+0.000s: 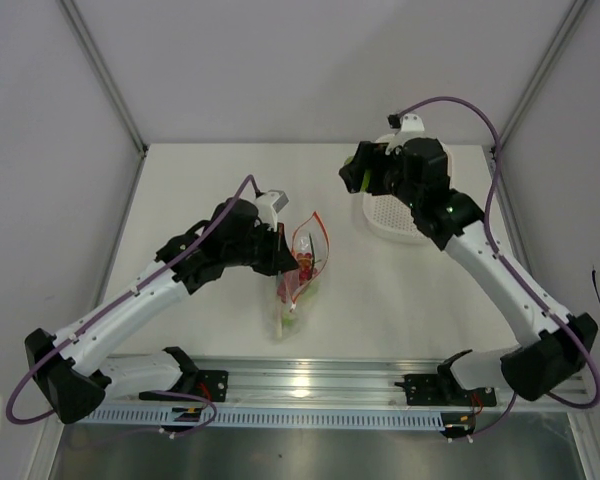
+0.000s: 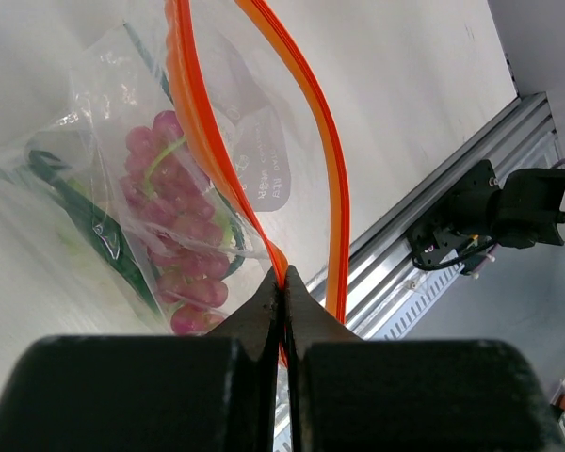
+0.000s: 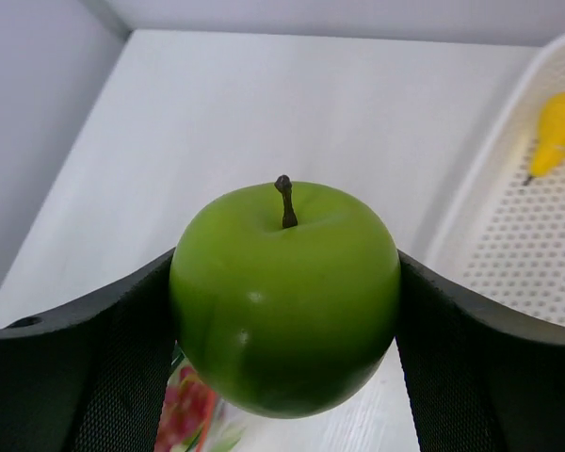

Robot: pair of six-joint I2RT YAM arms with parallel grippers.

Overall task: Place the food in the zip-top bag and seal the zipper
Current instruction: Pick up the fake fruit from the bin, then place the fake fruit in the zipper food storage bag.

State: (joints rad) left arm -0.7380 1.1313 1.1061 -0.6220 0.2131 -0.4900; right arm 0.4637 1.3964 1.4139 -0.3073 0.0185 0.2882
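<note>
On the white table (image 1: 200, 180) there is one bag (image 1: 298, 290), one basket (image 1: 390, 225) and two arms. Food counts: one green apple (image 3: 284, 297), one yellow pear (image 3: 557, 132), one bunch of red grapes (image 2: 174, 226) and a few green stalks (image 2: 85, 217). The grapes and stalks are in the bag. The pear lies in the basket.

Plain pale walls (image 1: 280, 60) enclose the table on three sides, and a metal rail (image 1: 310, 385) runs along its near edge.

The bag lies mid-table, between the arms and left of the basket. Its long axis runs roughly near to far, leaning right, with the mouth at the far end. The mouth gapes, and the two strips of the orange zipper (image 2: 315, 122) bow apart.

The left gripper (image 2: 284, 282) is pinched tight on one zipper strip. The right gripper (image 1: 358, 175) clasps the apple between its jaws, stem up, raised by the basket's far left rim.
</note>
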